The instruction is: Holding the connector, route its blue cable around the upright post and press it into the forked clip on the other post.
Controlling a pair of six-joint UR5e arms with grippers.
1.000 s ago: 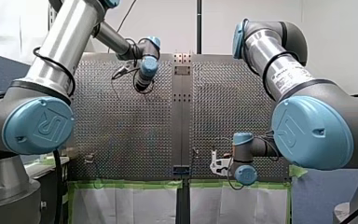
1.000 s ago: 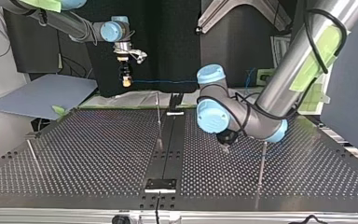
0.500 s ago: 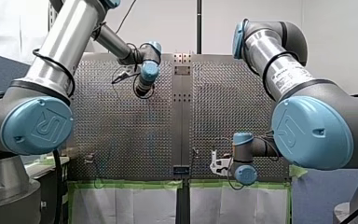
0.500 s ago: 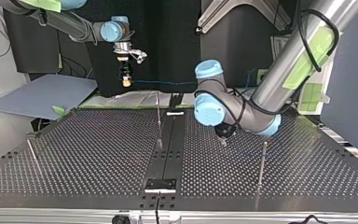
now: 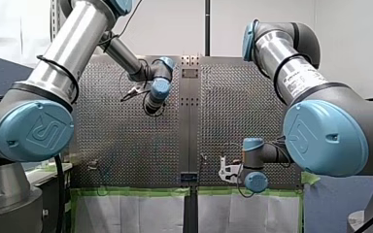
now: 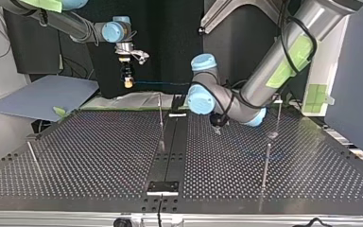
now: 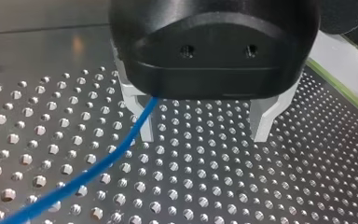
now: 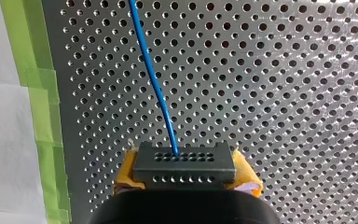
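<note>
Held items: the robot's right gripper is clamped on one connector, with a yellow pad pressed against each end of it. The robot's left gripper holds nothing. Its two metal fingers stand apart just in front of the perforated board.

Count: two arms, two grippers, one connector and one blue cable. The top view shows four slender upright posts on the board:
- one near the middle strip;
- one at that view's left;
- two at its right, one nearer the camera and one further back.

They are too thin to tell which one carries the forked clip.

Condition of the task item: the connector is a black rectangular block with two rows of small round holes. It is carried in the air in front of the board, near its lower edge, at the top view's left. The cable leaves one hole in the row facing away from the gripper and runs off straight, across the upright board beside a strip of green tape. In the top view it stretches roughly level from the right gripper towards the left arm. In the left wrist view it emerges from under the gripper body, passes one finger without being pinched, and runs on in front of the board.
</note>
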